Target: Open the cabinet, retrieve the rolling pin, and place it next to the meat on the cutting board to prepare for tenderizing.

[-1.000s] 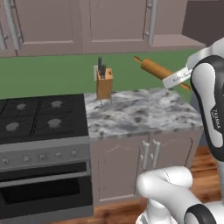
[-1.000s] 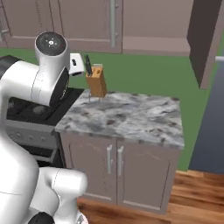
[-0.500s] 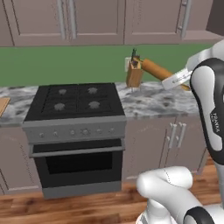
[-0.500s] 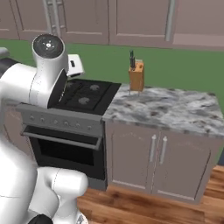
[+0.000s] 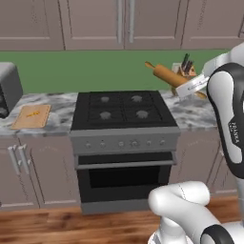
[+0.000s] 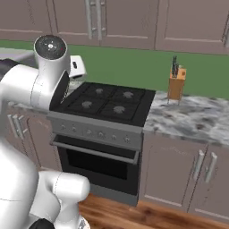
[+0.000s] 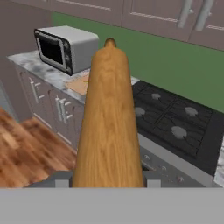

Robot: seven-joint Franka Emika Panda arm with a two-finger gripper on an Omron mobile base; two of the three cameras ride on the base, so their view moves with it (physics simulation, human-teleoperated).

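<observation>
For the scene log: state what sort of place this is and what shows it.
A rendered home kitchen, by all signs: a black four-burner stove with an oven below, taupe cabinets on a green wall, marble-look counters carrying a knife block and toaster oven.

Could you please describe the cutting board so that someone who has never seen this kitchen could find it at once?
Start at the black stove in the middle of the counter run and look to its left, along the marble counter. The cutting board lies flat there, between the stove and the grey toaster oven. It is the only light-tan wooden rectangle, with a small orange piece of meat on it.
</observation>
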